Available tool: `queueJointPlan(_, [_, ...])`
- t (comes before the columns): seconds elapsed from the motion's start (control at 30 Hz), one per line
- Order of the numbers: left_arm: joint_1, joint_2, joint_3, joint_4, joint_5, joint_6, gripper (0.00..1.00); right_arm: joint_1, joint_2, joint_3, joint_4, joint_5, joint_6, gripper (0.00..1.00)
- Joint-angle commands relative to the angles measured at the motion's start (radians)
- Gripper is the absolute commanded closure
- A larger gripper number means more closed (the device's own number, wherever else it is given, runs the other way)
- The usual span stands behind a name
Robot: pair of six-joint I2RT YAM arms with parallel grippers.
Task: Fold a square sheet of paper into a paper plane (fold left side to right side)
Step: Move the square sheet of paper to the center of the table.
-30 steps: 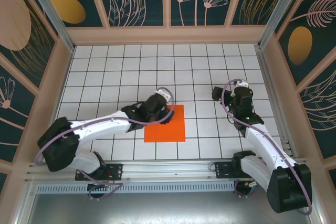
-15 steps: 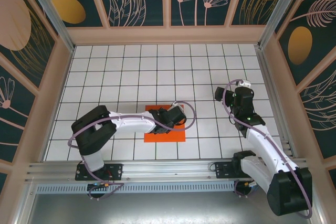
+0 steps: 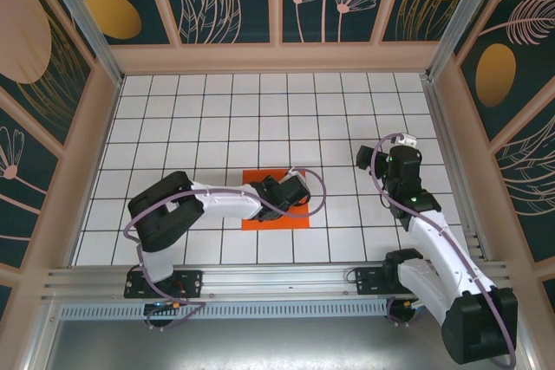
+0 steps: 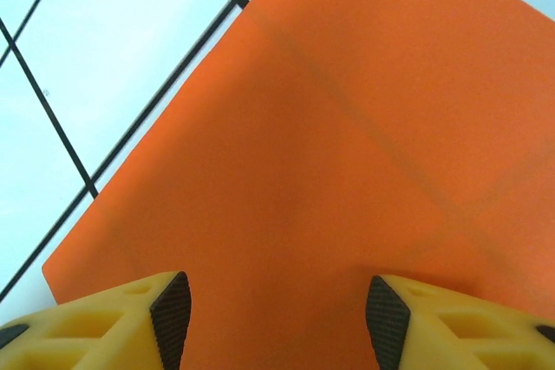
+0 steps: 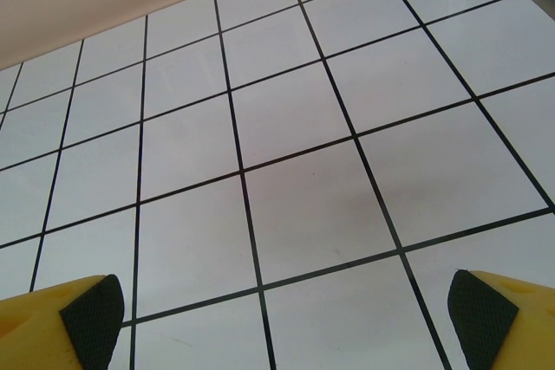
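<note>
Swung inward since a second ago, the left gripper (image 3: 293,190) now sits low over the right half of the square sheet of paper (image 3: 279,223), jaws narrowed to about half-open with nothing between them. The sheet has slid slightly away from the near edge and is flat, mid-width near the table's (image 3: 173,127) near edge, its sides along the grid lines and neither axis longer. The left arm covers its middle. Toward the right edge, the right gripper (image 3: 401,141) gapes wide and empty.
</note>
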Motion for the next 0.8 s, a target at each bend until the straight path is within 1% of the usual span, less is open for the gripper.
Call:
queueJointPlan(0.0, [0.050,0.070,-0.004,0.080,0.023,0.067,0.39,0.007,-0.021,0.038,-0.035,0.016,-0.007,0.01])
queueJointPlan(0.13, [0.106,0.105,0.036,0.127,0.038,0.134,0.38,0.006,-0.029,0.035,-0.036,0.004,0.002,0.01])
queueJointPlan(0.27, [0.140,0.139,0.093,0.153,0.046,0.199,0.38,0.007,-0.030,0.032,-0.046,-0.013,0.013,0.01])
queueJointPlan(0.43, [0.167,0.146,0.135,0.161,0.059,0.218,0.37,0.006,-0.030,0.023,-0.052,-0.033,0.029,0.01])
queueJointPlan(0.53, [0.176,0.111,0.140,0.152,0.074,0.219,0.36,0.007,-0.020,0.020,-0.039,-0.060,0.037,0.01])
queueJointPlan(0.63, [0.189,0.040,0.136,0.135,0.089,0.207,0.35,0.007,0.017,0.031,-0.024,-0.095,0.039,0.01])
queueJointPlan(0.77, [0.243,-0.091,0.104,0.126,0.156,0.137,0.32,0.012,0.114,0.062,0.013,-0.146,0.055,0.01])
